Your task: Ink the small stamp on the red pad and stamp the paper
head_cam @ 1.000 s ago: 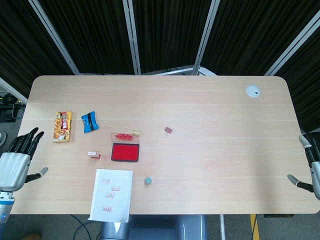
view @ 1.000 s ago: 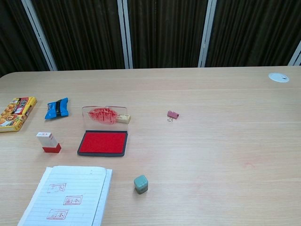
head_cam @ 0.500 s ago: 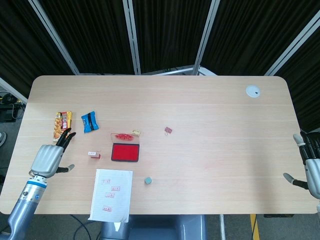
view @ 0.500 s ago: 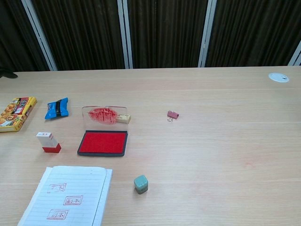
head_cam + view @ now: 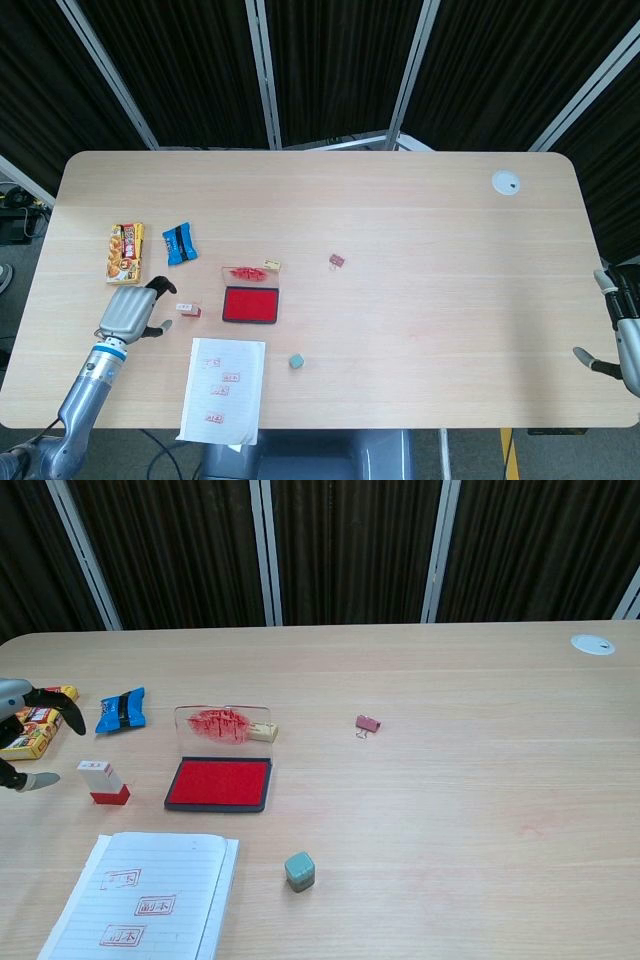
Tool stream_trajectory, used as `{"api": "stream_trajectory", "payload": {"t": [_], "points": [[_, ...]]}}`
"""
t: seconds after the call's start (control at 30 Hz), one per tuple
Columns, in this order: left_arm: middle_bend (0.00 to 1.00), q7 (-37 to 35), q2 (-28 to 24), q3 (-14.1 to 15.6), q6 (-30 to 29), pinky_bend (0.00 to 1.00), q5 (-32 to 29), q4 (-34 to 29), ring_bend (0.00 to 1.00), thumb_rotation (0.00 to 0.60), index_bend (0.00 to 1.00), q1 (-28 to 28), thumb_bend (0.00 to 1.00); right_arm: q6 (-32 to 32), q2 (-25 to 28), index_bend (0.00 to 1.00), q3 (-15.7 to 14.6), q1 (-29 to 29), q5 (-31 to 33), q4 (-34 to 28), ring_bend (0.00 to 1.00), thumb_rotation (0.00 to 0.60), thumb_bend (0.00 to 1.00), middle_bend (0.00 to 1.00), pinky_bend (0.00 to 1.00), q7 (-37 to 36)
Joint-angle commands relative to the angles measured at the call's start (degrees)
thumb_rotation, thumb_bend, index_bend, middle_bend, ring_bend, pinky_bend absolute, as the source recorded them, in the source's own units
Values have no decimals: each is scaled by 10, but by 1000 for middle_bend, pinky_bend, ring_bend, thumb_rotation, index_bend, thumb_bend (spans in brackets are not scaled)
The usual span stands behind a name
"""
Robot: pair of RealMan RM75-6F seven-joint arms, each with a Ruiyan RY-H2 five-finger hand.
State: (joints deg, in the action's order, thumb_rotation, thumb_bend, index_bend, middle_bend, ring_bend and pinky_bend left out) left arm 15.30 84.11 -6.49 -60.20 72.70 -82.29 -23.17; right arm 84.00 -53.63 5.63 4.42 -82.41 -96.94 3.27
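The table (image 5: 400, 230) carries everything, and nearly all of it sits toward the robot's left. Largest is the paper (image 5: 150, 900), a lined sheet at the near left edge that already bears four red marks. Just beyond it lies the red pad (image 5: 220, 783), its clear lid tipped up at the back and smeared with ink. Further left are a yellow snack box (image 5: 124, 252) and a blue packet (image 5: 180, 243). A small grey-green cube (image 5: 299, 870) rests to the right of the paper, and a pink binder clip (image 5: 368, 723) lies well apart, near the table's middle.

The small stamp (image 5: 103, 782) stands upright, white body on a red base, just left of the pad and just beyond the paper's far corner. Its long axis is vertical.

The left robot hand (image 5: 130, 311) hovers close beside the stamp, on the stamp's left. Its fingers are spread and hold nothing. From this robot hand the stamp lies to the right, fingers pointing toward it but seemingly not yet touching. The right robot hand (image 5: 625, 335) waits at the far right table edge, fingers apart and empty, well away from everything. The left one is plainly nearer, so the pick-up probably falls to it, a short reach rightward with the fingers closing round the upright body.
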Motion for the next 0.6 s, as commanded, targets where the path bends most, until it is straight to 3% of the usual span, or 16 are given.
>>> {"api": "stream_trajectory", "payload": {"t": [0.03,0.33,0.6], "points": [[281,-18,19,0,5,913,7,22,857,600,332,-9,222,-1,0,0,0,0,2,1,0,600,0,0,0,1],[376,-28,47,2,16,913,9,54,857,600,377,-25,272,-6,-5,0,0,1,9,6,0,600,0,0,0,7],[385,-25,62,4,14,913,5,78,857,600,381,-31,286,-9,-7,0,1,3,12,7,0,600,0,0,0,11]]}}
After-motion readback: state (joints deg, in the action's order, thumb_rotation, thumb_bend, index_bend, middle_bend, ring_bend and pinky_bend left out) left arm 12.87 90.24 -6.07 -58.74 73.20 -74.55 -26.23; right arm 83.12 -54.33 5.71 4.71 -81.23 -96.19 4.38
